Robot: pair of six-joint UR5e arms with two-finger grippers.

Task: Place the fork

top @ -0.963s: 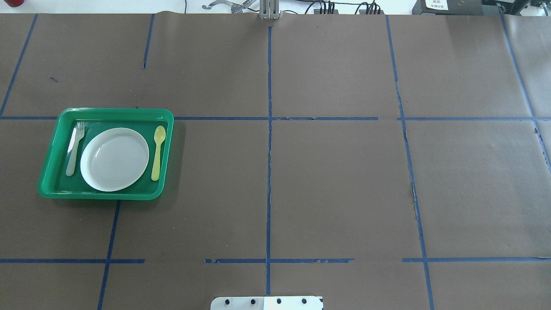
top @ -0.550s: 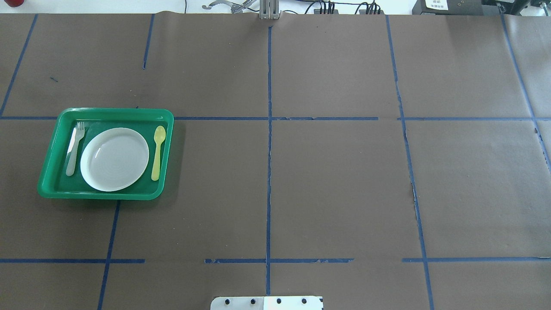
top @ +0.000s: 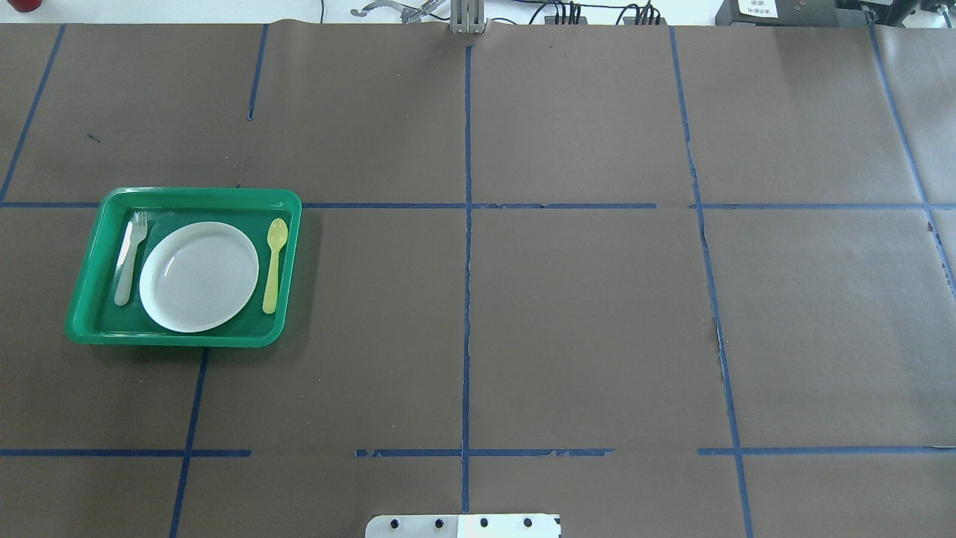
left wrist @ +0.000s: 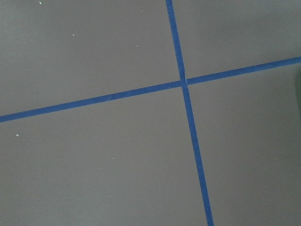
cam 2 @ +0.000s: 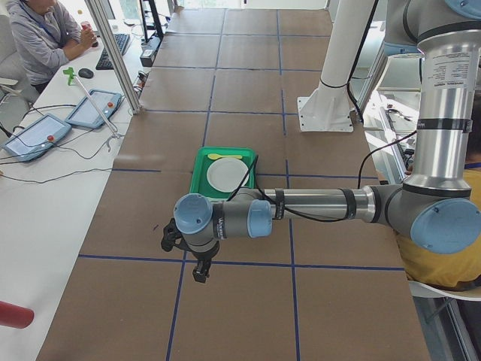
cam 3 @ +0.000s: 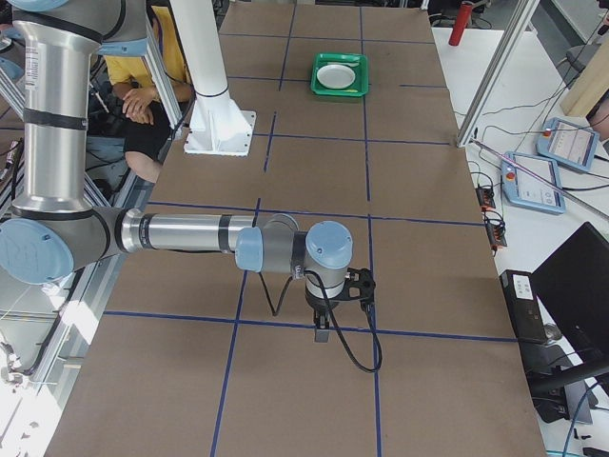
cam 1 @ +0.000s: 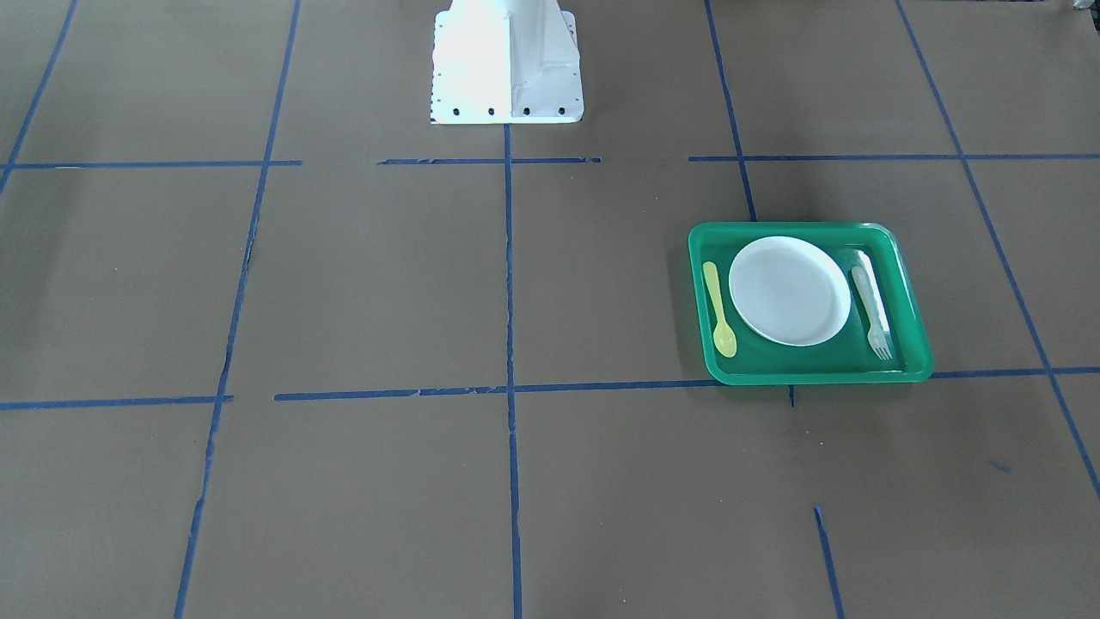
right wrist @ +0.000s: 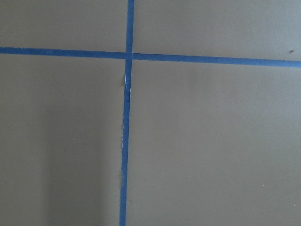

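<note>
Since the overhead view matches both earlier overhead pictures item for item, no change is recorded over the last sec.: nothing on the table (top: pixel 582 314) has shifted.

1. Table: brown paper with a blue tape grid, fills the frame.
2. Left arm (cam 2: pixel 316 204): stretched level across the lower centre of the left side view. Left gripper (cam 2: pixel 200 275) hangs over bare paper, well apart from the tray.
3. Right arm (cam 3: pixel 181 233): same posture in the right side view, with the right gripper (cam 3: pixel 322 333) at lower centre and the tray far off at top centre.
4. Jaws, both sides: cannot tell if apart or together. They show only in the side views, and the wrist cams give tape crossings and paper, no fingers.
5. Green tray (top: pixel 172 340): left-middle of the overhead frame.
6. White plate (top: pixel 199 276): centre of the tray.
7. Fork (top: pixel 128 258): flat in the tray's left strip, between the left wall and the plate, just beside the plate, tines toward the top of the frame.
8. Yellow spoon (top: pixel 273 265): right strip, bowl toward the top.

Assessment: the fork is already laid beside the plate, opp. the spoon. With the tray items still and both arms clear, placement appears done. No further handling seems req'd.
</note>
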